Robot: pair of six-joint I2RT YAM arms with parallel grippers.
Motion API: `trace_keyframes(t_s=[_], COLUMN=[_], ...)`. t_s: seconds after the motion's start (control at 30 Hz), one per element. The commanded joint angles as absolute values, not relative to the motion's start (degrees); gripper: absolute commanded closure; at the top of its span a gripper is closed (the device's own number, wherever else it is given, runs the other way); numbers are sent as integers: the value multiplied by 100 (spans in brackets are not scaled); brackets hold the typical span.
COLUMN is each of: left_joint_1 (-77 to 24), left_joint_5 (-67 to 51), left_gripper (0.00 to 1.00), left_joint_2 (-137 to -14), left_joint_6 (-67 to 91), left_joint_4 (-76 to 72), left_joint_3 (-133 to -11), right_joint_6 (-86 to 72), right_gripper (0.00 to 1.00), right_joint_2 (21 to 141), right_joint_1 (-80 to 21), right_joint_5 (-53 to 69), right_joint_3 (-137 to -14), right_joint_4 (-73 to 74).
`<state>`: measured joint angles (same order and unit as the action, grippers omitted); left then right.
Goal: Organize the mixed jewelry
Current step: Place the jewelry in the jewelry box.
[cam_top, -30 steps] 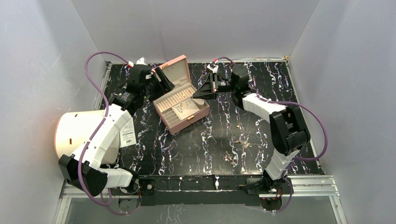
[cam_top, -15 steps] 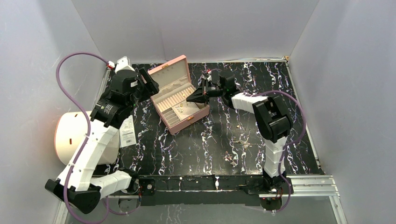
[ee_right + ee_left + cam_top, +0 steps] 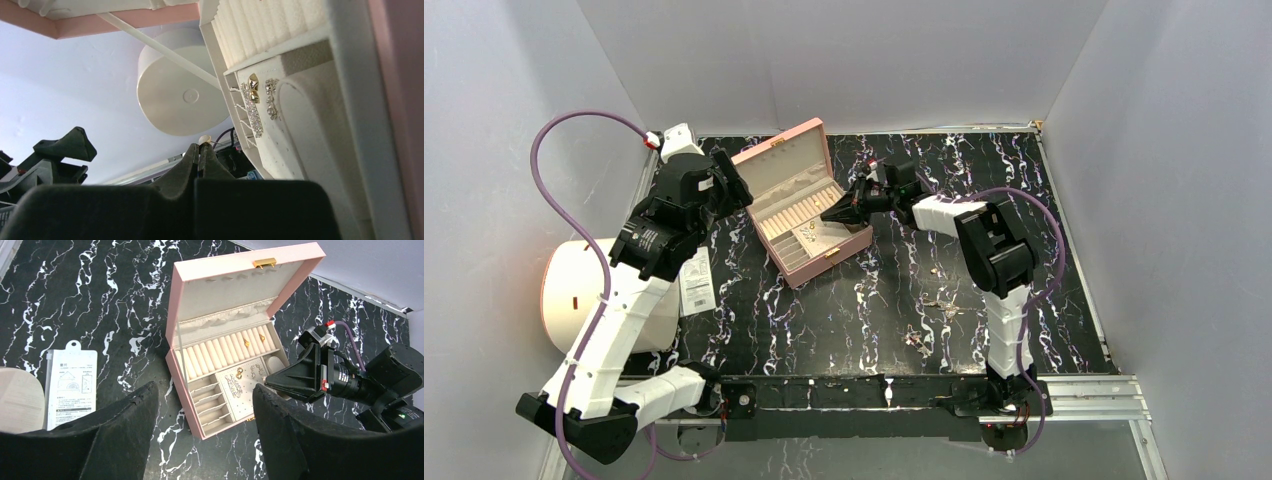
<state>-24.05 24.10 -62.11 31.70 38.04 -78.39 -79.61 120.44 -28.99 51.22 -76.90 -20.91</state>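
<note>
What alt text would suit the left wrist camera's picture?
An open pink jewelry box sits on a black marbled table, a few gold pieces in its cream trays. The shut right gripper points into it; the open left gripper frames the foreground.

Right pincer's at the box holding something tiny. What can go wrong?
The pale piece sits only at the very tips of the shut right pincer; it may slip and land outside the box. Those tips hang near the earrings; a push might dislodge them. The open left pincer is high above the lid and well clear of it.
</note>
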Motion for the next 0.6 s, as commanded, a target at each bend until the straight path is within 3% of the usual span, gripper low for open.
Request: trace_keyframes(t_s=[0.0,0.57], left_joint_1=[-2382,-2382], left_joint_5=[2738,2758], left_gripper=[33,32], left_joint_2=[-6178,-6231], left_joint_6=[3025,2997], left_joint_4=[3833,3762], left_joint_3=[-7942,-7850], right_joint_6=[-7675,-6502], right_gripper=[100,100], right_joint_2=[12128,12217], right_joint_1=[-2995,-3242], right_joint_5=[5034,4411], right_joint_3=[-8070,-8612], right_joint_4=[-1726,-167])
